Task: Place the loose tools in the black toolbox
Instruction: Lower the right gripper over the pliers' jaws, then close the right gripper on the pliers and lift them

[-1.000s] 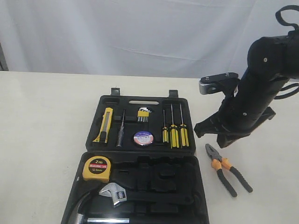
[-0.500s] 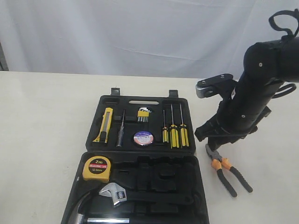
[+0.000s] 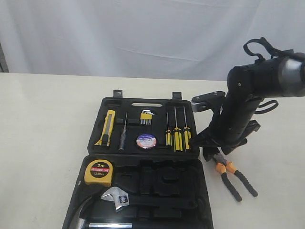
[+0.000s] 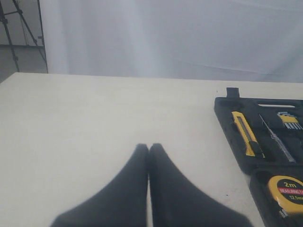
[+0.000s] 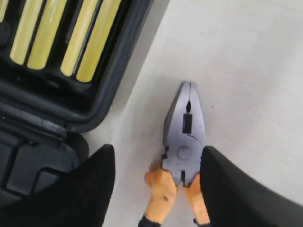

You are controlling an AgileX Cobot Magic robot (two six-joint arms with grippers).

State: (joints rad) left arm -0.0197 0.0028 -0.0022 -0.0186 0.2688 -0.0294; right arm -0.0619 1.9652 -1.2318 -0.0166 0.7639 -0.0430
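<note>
Right gripper (image 5: 157,161) lowered from above counter (image 3: 47,119) onto pliers (image 5: 184,132) beside toolbox (image 3: 143,101); jaws opened astride head, grasp pending. Left gripper (image 4: 148,147) closed, idle. Pliers apparently last loose tool.

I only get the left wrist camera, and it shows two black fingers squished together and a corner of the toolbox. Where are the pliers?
Observer: The orange-and-black-handled pliers lie on the table, just off the right side of the black toolbox in the exterior view.
Operator: Is the other arm grabbing them?
Observer: Not yet. The right gripper is open, one finger on each side of the pliers' joint.
Operator: Is the tape roll put away?
Observer: Yes, the small tape roll sits inside the toolbox beside the yellow-handled screwdrivers.
</note>
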